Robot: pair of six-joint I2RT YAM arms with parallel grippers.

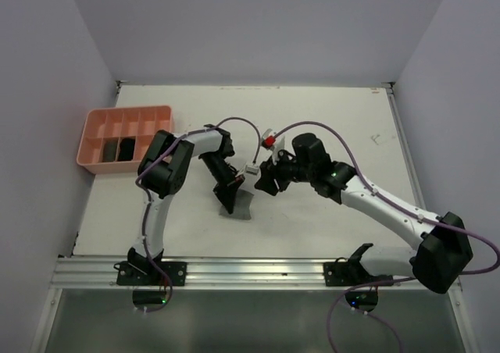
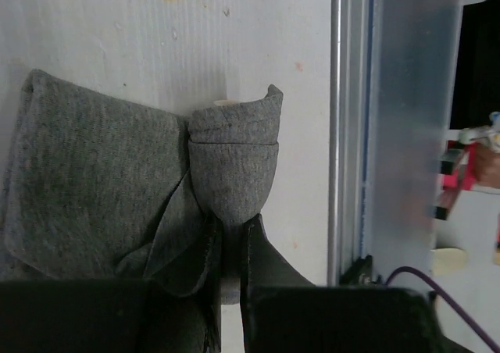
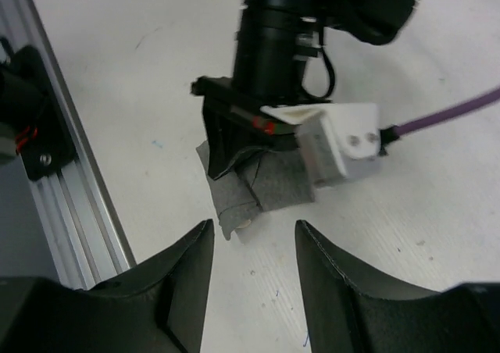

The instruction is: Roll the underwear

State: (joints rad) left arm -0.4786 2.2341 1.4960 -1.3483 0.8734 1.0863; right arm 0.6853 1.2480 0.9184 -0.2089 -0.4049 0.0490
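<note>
A pink tray [image 1: 92, 159] sat at the left edge of the white table [image 1: 328, 220]. At centre, the left gripper [image 2: 230, 229] was pinched tight on a fold of the grey underwear [image 2: 94, 165], which lay partly rolled. Just beside it, the right gripper [image 3: 254, 251] stood parted, holding nothing.

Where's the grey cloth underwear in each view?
Top external: the grey, partly folded cloth underwear lies mid-table, between the two arms.
Left wrist: it fills the left and centre, with a fold running down into the fingers.
Right wrist: small, at centre, beyond the open right fingers.
Shared landmark: the black left fingers, pinching the cloth in all three views.
</note>
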